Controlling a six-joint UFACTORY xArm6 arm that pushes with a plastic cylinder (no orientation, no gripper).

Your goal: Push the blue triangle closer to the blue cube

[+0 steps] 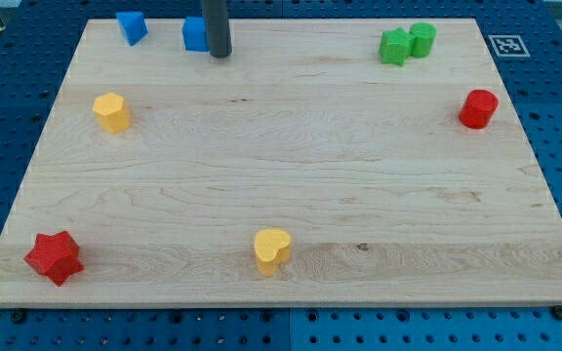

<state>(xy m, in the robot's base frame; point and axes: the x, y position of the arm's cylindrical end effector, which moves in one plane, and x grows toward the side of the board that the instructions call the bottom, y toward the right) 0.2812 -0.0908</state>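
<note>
The blue triangle (131,26) lies near the view's top left on the wooden board (291,166). The blue cube (194,34) lies a short way to its right, with a gap between the two. My tip (220,54) comes down at the cube's right side, touching or nearly touching it, and the rod hides the cube's right edge.
A green star (394,46) and a green cylinder (422,39) touch at the top right. A red cylinder (478,108) is at the right edge. A yellow hexagon (111,112), a red star (54,257) and a yellow heart (271,251) lie lower down.
</note>
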